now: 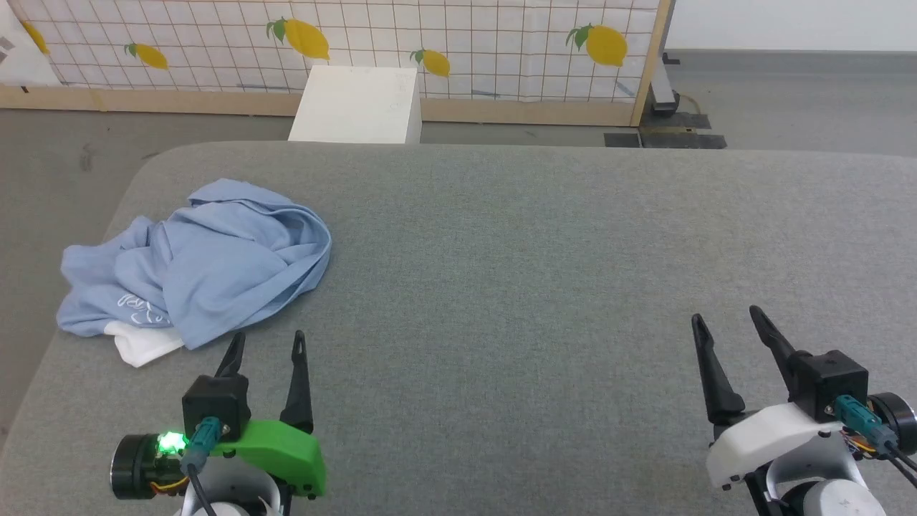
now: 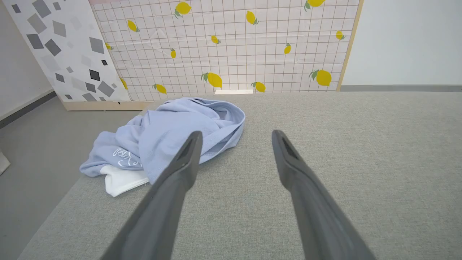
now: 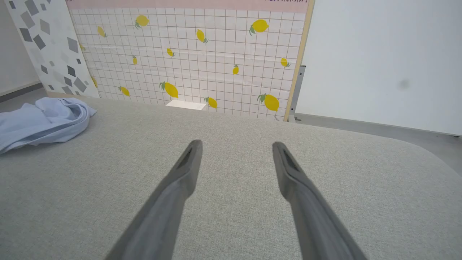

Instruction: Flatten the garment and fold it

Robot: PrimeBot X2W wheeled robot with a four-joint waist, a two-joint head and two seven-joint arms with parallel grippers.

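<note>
Left gripper (image 1: pixel 269 337) spread wide, holding nothing, tips just beside the garment (image 1: pixel 215 265); right gripper (image 1: pixel 726 317) equally wide, holding nothing, well apart from it; garment lies crumpled near the grey table's (image 1: pixel 501 251) left edge.

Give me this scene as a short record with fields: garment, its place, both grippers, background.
garment: light blue T-shirt, crumpled in a heap, white patch showing at its near edge, not yet flattened
place: left part of the grey padded surface, near its left edge
left gripper: open, empty, close to the garment's near edge
right gripper: open, empty, over bare surface far to the right
background: white box, lemon-print screen
</note>
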